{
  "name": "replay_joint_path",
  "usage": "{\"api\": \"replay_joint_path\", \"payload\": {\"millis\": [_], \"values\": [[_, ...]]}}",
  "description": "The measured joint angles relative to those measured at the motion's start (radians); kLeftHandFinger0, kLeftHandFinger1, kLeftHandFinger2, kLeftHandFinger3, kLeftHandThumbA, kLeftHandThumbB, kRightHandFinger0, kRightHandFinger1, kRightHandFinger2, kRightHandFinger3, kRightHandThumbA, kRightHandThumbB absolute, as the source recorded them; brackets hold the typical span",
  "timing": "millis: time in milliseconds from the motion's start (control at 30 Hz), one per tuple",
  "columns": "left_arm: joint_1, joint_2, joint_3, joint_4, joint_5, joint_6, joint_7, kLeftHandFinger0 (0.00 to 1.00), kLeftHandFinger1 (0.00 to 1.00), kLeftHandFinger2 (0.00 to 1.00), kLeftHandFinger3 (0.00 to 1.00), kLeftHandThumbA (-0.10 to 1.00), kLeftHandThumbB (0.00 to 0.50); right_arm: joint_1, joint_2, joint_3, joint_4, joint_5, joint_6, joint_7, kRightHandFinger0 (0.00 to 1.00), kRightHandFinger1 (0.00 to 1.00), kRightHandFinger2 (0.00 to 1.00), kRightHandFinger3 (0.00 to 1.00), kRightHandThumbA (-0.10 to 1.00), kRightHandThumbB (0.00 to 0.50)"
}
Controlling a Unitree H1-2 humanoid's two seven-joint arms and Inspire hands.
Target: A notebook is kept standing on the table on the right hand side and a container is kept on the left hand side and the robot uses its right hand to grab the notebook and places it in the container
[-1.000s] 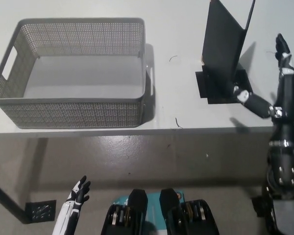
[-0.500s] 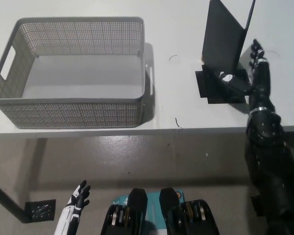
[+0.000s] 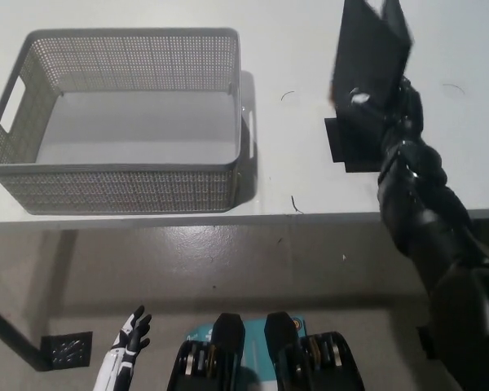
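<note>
My right hand is closed on the one black notebook, which stands at the far right of the table. One container sits on the left, and my left hand rests low, fingers spread, holding nothing.

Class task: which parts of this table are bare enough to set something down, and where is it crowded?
Free: inside the grey mesh plastic basket, and the white table between it and the black standing notebook. Crowded: around the notebook, where the black right hand closes on it.

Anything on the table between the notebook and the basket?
Nothing visible. The right hand is at the standing notebook; the white table between it and the basket is bare, and the basket looks empty.
</note>
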Motion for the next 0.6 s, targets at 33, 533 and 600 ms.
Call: {"api": "replay_joint_path", "payload": {"millis": [33,533,600], "values": [[0.0,0.0,0.0,0.0,0.0,-0.001,0.0,1.0,1.0,1.0,1.0,1.0,0.335,-0.004,0.004,-0.009,0.0,0.01,-0.005,-0.004,0.0,0.15,0.62,0.57,-0.1,0.109],[0.017,0.0,0.0,0.011,0.004,-0.019,0.0,1.0,1.0,1.0,1.0,1.0,0.341,-0.006,0.075,-0.035,-0.114,0.109,-0.045,-0.044,0.0,0.16,0.69,0.66,-0.1,0.075],[0.02,0.0,0.0,0.011,0.004,-0.019,0.0,1.0,1.0,1.0,1.0,1.0,0.339,0.002,0.084,-0.039,-0.176,0.13,-0.041,-0.041,0.0,0.21,0.71,0.73,-0.1,0.073]]}}
